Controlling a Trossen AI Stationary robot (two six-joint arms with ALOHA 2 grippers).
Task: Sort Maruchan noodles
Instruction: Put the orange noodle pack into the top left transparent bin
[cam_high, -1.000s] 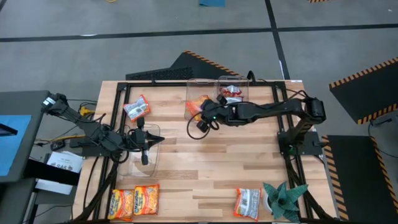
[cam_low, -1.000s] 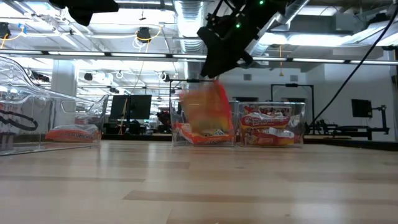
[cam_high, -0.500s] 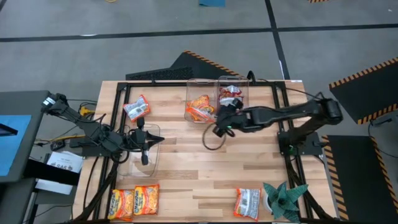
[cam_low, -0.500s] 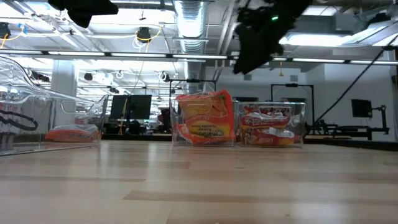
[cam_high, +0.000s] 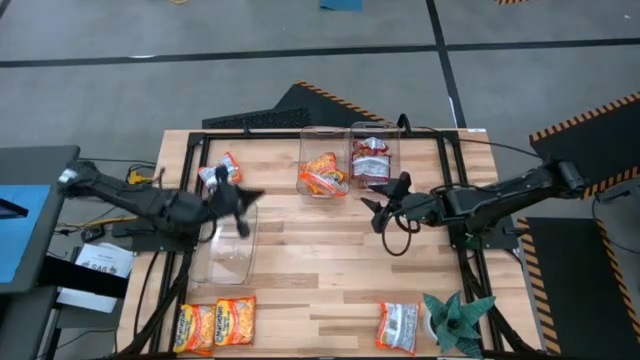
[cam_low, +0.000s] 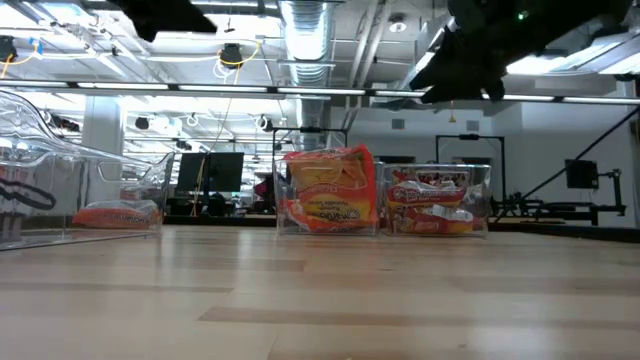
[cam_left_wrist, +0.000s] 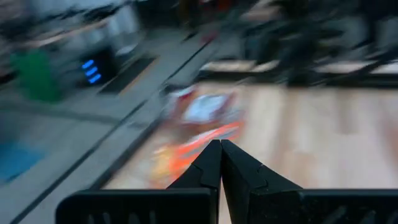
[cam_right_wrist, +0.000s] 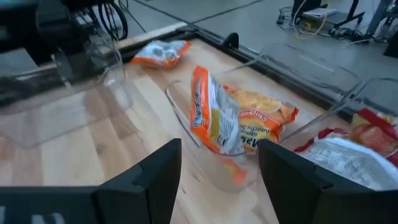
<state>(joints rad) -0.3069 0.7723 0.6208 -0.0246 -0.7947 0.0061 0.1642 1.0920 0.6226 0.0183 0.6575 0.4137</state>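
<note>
The right gripper (cam_high: 383, 203) is held open and empty beside the clear plastic bin (cam_high: 322, 150), where orange-yellow flat Maruchan noodle packets (cam_high: 321, 173) are contained. The left gripper (cam_high: 240, 201) is closed, farther off.

Orange-yellow Maruchan packets (cam_high: 322, 172) sit in the clear bin at the table's far edge, one standing on its edge and leaning against the others. The white-and-red packets (cam_high: 371, 160) lie in the neighbouring bin just to the right. A single white-and-red packet (cam_high: 219, 173) lies flat near the far left corner. Two orange packets (cam_high: 215, 323) lie side by side at the near left corner. Another white-and-red packet (cam_high: 398, 326) lies flat at the near edge, right of centre.
</note>
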